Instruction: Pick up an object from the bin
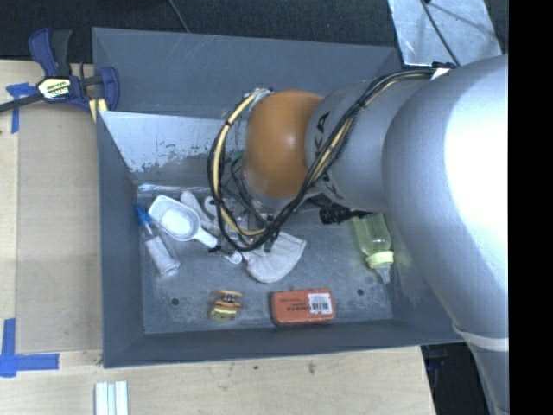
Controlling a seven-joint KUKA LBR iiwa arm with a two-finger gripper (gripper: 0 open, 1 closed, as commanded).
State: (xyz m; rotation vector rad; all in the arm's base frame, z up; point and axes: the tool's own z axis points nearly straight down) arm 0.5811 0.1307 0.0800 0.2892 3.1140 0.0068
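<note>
Crumpled white cloth (278, 262) lies on the floor of the grey bin (121, 258), near its middle, and the tool (246, 236) hangs low at the cloth's upper left edge, under the arm's orange cover (276, 141) and looped cables (226, 158). Whether the tool is clenched or released cannot be told, as the cover hides it. Left of the tool sit a white scoop (175, 221) and a clear tube (161, 256). Near the lower wall lie a small gold-brown piece (225, 305) and an orange-red block (302, 306) with a label, side by side but apart. A pale yellow-green bottle (375, 242) lies at the right, beside the arm
</note>
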